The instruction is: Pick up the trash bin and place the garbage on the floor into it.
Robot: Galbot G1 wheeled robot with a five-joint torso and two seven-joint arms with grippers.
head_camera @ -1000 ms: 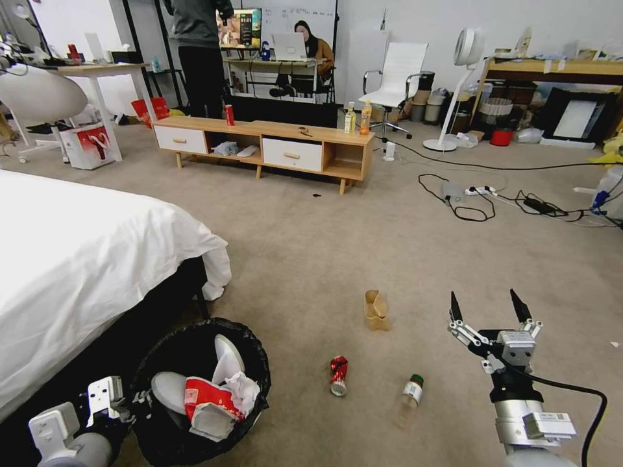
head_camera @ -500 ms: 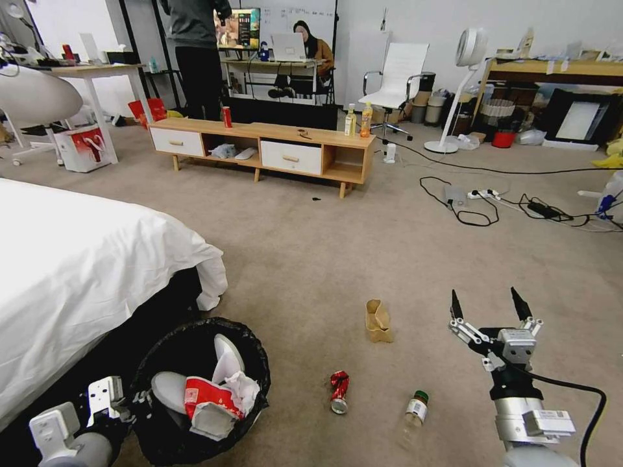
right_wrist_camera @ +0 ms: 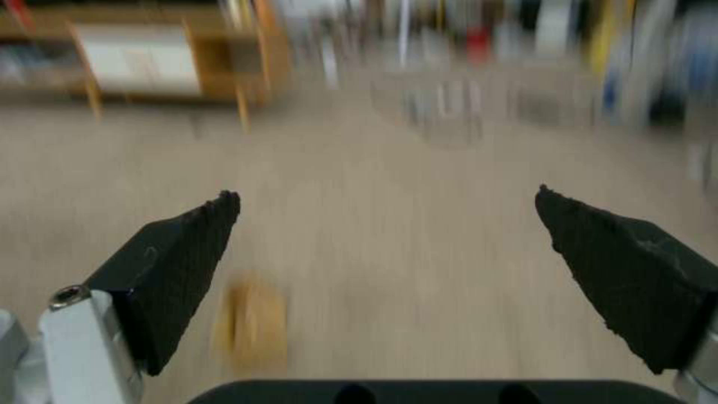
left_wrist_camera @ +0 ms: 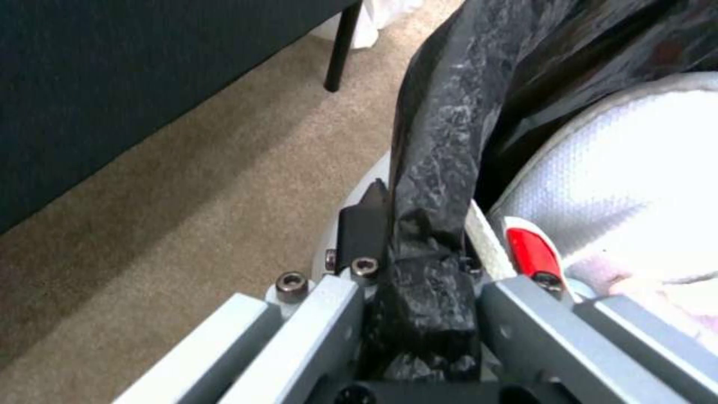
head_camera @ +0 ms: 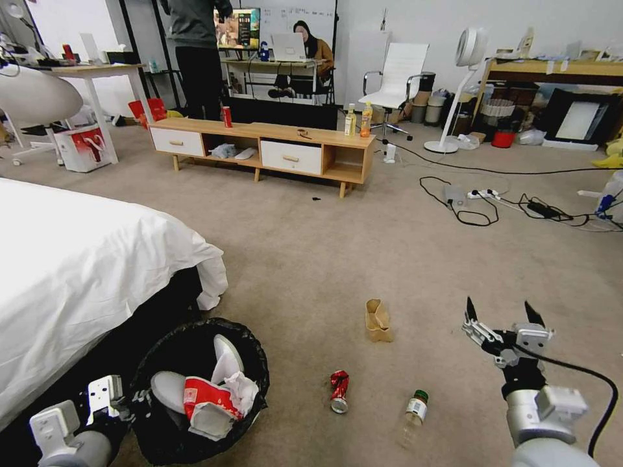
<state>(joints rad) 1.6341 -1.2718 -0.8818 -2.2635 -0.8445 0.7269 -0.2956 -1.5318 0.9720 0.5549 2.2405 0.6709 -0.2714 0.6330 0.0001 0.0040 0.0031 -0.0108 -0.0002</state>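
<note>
The trash bin (head_camera: 195,389) sits by the bed (head_camera: 78,259), a red-and-white wrapper (head_camera: 207,405) inside; the left gripper (left_wrist_camera: 419,264) pinches its black bag rim; on the carpet (head_camera: 363,259) nearby lie a red can (head_camera: 339,392), a bottle (head_camera: 414,408) and a paper bag (head_camera: 378,320); the right gripper (head_camera: 505,314) hangs wide apart above the floor.

Right gripper (right_wrist_camera: 387,202) has its two black wedge-shaped fingertips (right_wrist_camera: 176,258) spread wide over the beige-grey carpet floor (right_wrist_camera: 389,264). A blurry tan paper bag (right_wrist_camera: 253,322) sits on the carpet just beside one fingertip. Low wooden cabinet (right_wrist_camera: 150,62) smeared way beyond the bag.
</note>
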